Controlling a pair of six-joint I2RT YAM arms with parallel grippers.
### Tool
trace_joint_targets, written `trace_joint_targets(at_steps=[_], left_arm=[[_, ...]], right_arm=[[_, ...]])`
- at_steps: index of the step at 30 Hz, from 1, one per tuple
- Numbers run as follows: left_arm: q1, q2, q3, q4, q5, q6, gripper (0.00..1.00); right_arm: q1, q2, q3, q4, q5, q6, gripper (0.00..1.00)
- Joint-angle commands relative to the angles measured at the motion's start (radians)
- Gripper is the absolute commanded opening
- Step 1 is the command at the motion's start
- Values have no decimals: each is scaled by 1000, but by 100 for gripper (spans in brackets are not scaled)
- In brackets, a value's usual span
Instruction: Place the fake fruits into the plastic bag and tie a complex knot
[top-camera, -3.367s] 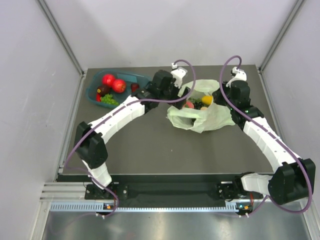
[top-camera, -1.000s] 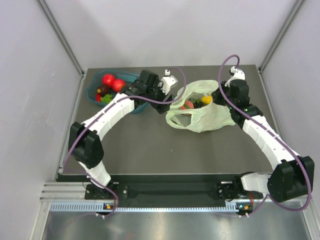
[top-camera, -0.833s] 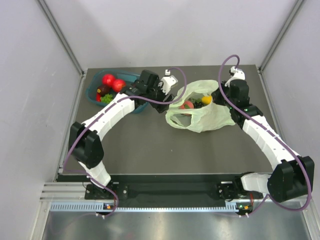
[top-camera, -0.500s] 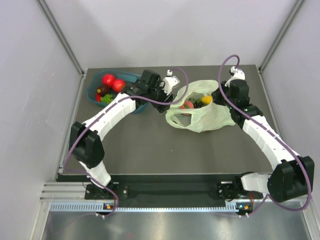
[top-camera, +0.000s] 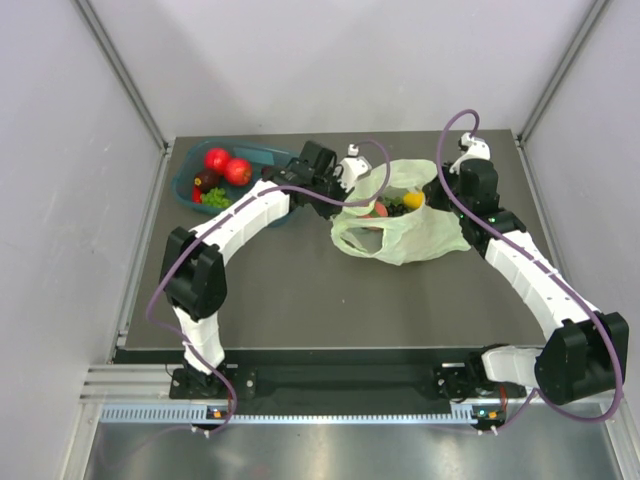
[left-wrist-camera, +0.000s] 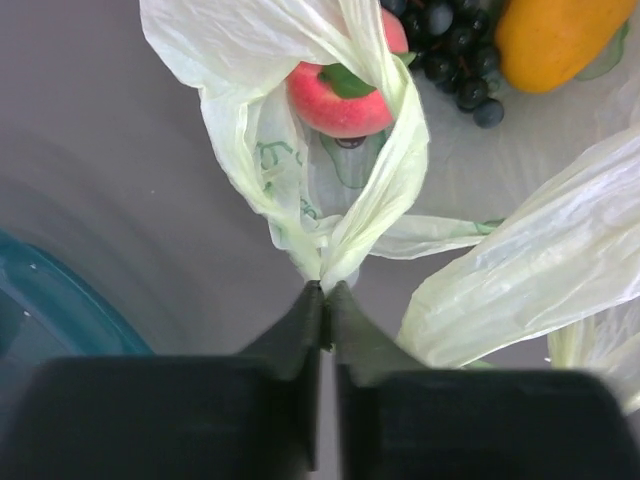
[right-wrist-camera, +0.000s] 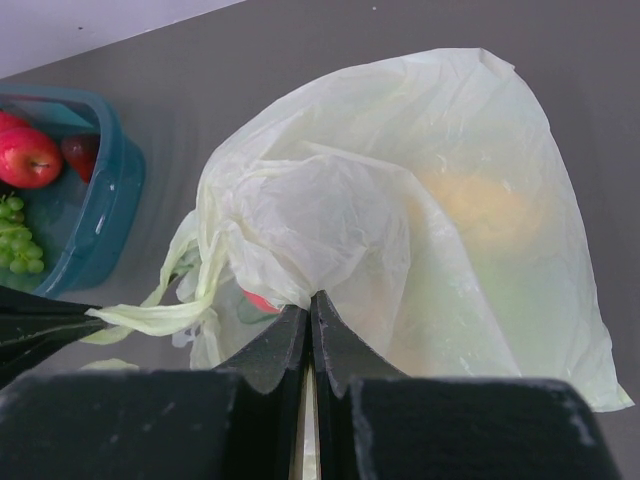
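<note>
The pale green plastic bag (top-camera: 410, 240) lies open at mid-table. Inside it are a red-peach fruit (left-wrist-camera: 340, 95), dark grapes (left-wrist-camera: 450, 40) and a yellow-orange fruit (left-wrist-camera: 555, 35). My left gripper (left-wrist-camera: 325, 285) is shut on the bag's left loop handle (left-wrist-camera: 385, 170), at the bag's left edge (top-camera: 352, 193). On the bag's right side, my right gripper (right-wrist-camera: 312, 295) is shut on a bunched fold of the bag (right-wrist-camera: 450, 200). More fake fruits sit in the teal tray: two red ones (top-camera: 217, 158), green grapes (top-camera: 215, 198) and a dark one (top-camera: 205, 181). No knot is in view.
The teal tray (top-camera: 262, 153) stands at the back left, close behind my left forearm; its rim (right-wrist-camera: 110, 200) also shows in the right wrist view. Grey walls enclose the table on three sides. Purple cables loop above both wrists.
My left gripper moved down to the bag's left handle and shut on it. The right arm and the bag's body have stayed put.
</note>
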Motion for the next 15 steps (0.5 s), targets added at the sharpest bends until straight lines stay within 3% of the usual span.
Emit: trace_joint_targets(at_steps=[1, 5, 8, 12, 15], left_arm=[[-3, 7, 53, 5, -34, -1, 0], [-3, 4, 77, 6, -100, -39, 0], [-3, 7, 103, -28, -113, -88, 0], [-4, 13, 136, -67, -126, -143, 0], [-4, 15, 134, -71, -130, -165, 0]], right_arm=[[1, -9, 60, 9, -5, -13, 0], [1, -1, 74, -4, -24, -17, 1], [3, -4, 95, -23, -61, -28, 18], [16, -24, 143, -76, -86, -66, 49], [42, -70, 166, -112, -112, -94, 61]])
